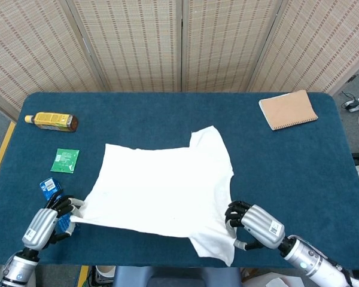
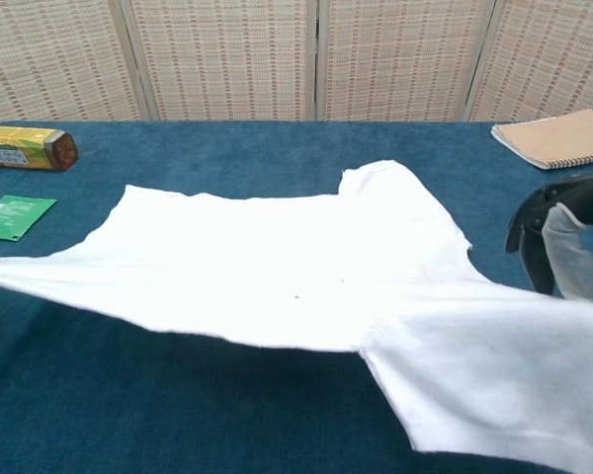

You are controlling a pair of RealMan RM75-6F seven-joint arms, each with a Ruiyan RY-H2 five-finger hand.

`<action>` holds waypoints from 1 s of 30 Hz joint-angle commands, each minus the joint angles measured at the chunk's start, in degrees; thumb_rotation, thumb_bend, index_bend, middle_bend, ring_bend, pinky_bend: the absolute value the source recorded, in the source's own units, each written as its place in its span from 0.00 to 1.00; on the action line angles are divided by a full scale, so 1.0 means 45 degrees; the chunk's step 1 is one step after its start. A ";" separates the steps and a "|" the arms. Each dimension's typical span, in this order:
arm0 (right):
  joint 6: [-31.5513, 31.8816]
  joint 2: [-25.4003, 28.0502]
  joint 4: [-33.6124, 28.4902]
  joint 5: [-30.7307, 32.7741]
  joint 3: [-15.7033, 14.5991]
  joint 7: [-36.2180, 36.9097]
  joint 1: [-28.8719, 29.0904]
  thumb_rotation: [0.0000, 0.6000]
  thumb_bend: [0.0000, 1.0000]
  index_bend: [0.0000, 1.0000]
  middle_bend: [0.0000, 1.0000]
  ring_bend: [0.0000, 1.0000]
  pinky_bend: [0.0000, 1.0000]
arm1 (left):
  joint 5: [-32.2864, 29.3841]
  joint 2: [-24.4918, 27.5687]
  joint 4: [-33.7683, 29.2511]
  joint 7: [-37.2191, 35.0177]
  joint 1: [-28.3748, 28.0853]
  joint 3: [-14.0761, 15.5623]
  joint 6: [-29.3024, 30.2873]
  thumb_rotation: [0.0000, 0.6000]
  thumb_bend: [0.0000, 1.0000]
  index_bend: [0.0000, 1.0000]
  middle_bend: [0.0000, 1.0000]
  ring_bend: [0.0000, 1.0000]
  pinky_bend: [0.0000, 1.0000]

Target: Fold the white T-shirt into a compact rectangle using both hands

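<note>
T-shirt (image 1: 161, 188): soft white cloth, smooth, near edge raised off the blue felt table (image 1: 287, 161). Left hand (image 1: 43, 224) and right hand (image 1: 257, 224) each pinch a near corner.

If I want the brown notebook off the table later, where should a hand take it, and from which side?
Probably with the right hand, now holding the shirt: the notebook lies flat at the far right. Pinch its right short edge, coming from the right; the spiral binding on the near long edge, seen in the chest view, looks harder to grip.
</note>
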 commanded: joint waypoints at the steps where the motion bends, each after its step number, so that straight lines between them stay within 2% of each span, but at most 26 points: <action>1: -0.0105 0.0275 -0.0322 -0.0277 -0.0276 0.0201 -0.0080 1.00 0.41 0.79 0.50 0.30 0.21 | 0.0213 0.0176 -0.0147 -0.0123 0.0220 0.0208 0.0207 1.00 0.60 0.74 0.33 0.20 0.02; 12: 0.0410 0.1470 -0.1425 -0.1055 -0.0980 0.1418 -0.0453 1.00 0.43 0.80 0.52 0.31 0.24 | 0.1031 0.0980 -0.0482 -0.0798 0.1069 0.0912 0.1105 1.00 0.60 0.74 0.33 0.20 0.02; 21: 0.0582 0.2361 -0.2100 -0.2168 -0.1775 0.1880 -0.0748 1.00 0.44 0.80 0.53 0.31 0.24 | 0.2072 0.1663 -0.0865 -0.0655 0.1608 0.1592 0.1615 1.00 0.60 0.74 0.33 0.20 0.02; 30: 0.0589 0.2811 -0.2457 -0.2949 -0.2184 0.2356 -0.0840 1.00 0.45 0.80 0.53 0.32 0.24 | 0.2661 0.2064 -0.1072 -0.0638 0.2064 0.2053 0.1901 1.00 0.60 0.74 0.33 0.20 0.02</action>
